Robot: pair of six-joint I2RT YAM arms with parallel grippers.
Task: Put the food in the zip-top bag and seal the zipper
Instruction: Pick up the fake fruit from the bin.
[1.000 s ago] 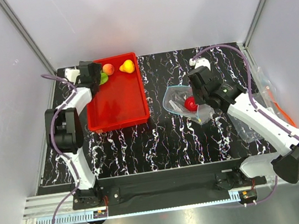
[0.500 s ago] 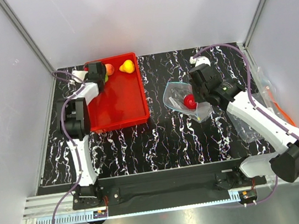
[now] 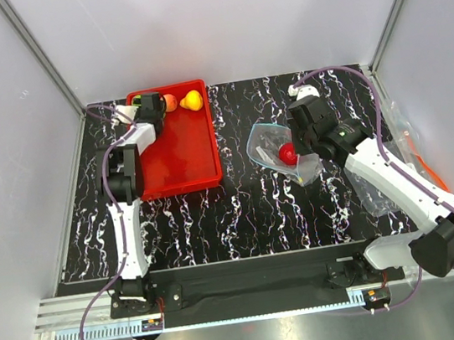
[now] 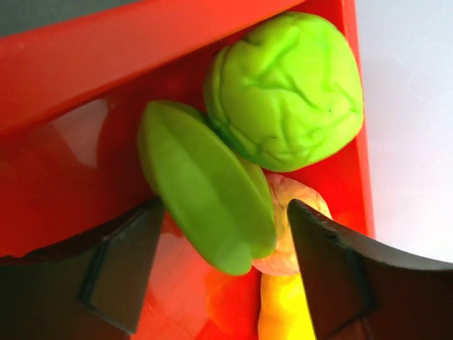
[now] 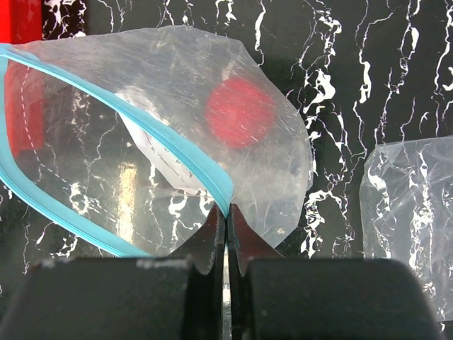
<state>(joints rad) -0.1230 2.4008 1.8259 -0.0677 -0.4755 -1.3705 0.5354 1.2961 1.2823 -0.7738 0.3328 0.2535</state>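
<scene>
Fetching another fruit: left tool (image 4: 223,212) spread astride the ridged green piece (image 4: 198,191) in the red tray's (image 4: 85,49) far-left corner; next it must close and lift. Right tool (image 5: 226,234), pressed together, pinches the zipper (image 5: 180,154) of the zip-top bag (image 5: 141,78), apple (image 5: 239,112) inside

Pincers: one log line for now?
left pincer: open, straddling ridged green fruit in red tray | right pincer: shut on zip-top bag edge | red apple: inside bag
</scene>
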